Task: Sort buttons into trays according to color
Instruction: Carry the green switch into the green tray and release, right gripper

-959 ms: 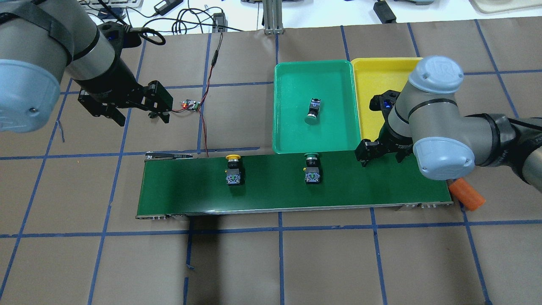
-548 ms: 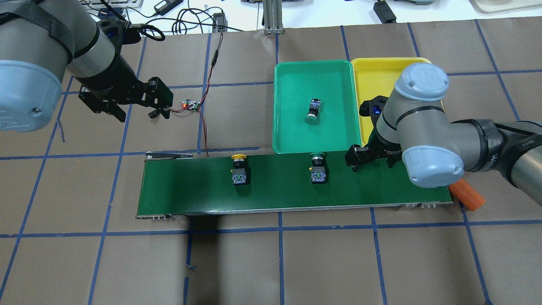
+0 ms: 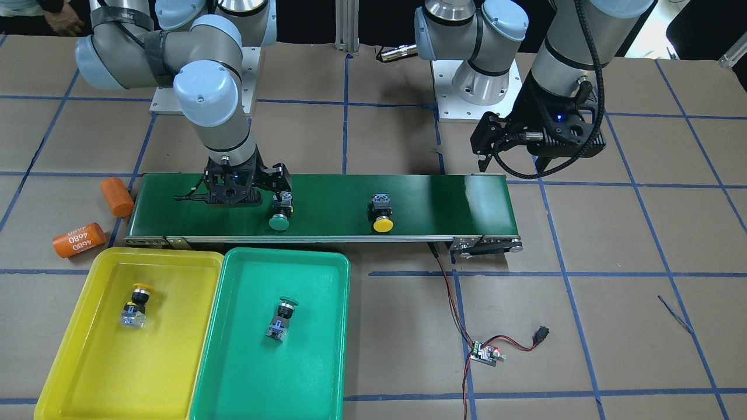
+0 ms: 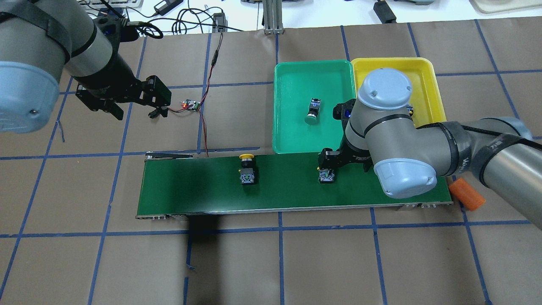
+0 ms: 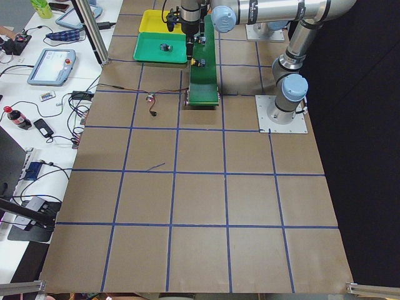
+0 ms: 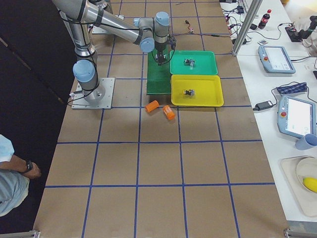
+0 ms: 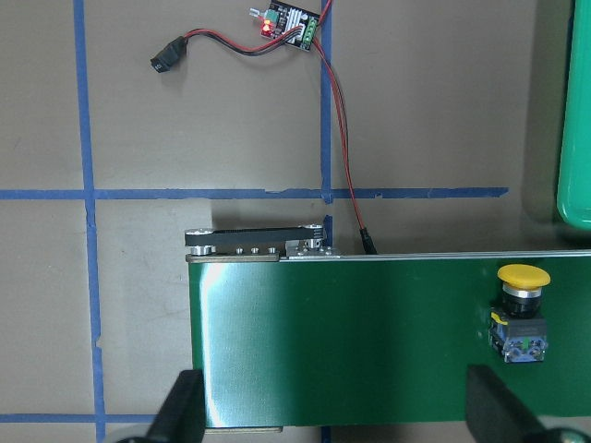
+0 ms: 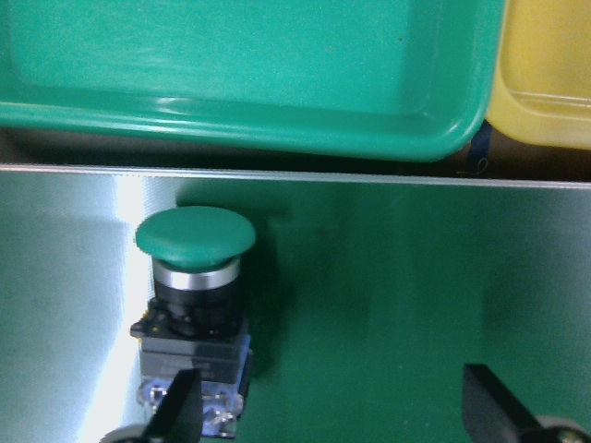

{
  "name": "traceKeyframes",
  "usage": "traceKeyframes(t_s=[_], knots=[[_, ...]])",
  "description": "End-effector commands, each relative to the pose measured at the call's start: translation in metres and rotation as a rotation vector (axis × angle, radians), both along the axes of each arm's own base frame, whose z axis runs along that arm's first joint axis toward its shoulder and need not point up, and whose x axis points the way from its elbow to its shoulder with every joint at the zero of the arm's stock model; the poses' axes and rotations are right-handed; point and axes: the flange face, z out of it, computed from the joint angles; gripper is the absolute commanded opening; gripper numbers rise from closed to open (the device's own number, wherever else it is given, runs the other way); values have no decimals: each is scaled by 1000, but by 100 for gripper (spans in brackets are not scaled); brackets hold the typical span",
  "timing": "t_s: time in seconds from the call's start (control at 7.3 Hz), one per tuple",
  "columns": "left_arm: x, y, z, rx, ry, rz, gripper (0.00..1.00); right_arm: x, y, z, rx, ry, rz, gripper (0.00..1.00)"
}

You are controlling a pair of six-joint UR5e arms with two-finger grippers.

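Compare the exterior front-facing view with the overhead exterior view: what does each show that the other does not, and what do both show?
Only the front-facing view clearly shows the tray's yellow button lying in the yellow tray, and the orange cylinder with white lettering. In the overhead view the right arm covers both. Only the overhead view shows the white bench with cables. Both show the conveyor belt carrying a green button and a yellow button, the green tray and the circuit board.
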Motion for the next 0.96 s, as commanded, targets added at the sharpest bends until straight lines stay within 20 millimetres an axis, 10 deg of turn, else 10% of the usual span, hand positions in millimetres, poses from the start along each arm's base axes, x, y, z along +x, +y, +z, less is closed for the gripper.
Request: traceKeyframes(t_s=[0.0, 0.41, 0.82], knots=[[0, 0, -1, 3, 2, 0, 100, 12, 5, -2, 7, 0, -3, 100], [-2, 0, -5, 9, 6, -5, 100, 11, 6, -16, 35, 7, 2, 94], [-4, 3, -13, 14, 7, -8, 100, 12, 3, -13, 28, 6, 19, 34]])
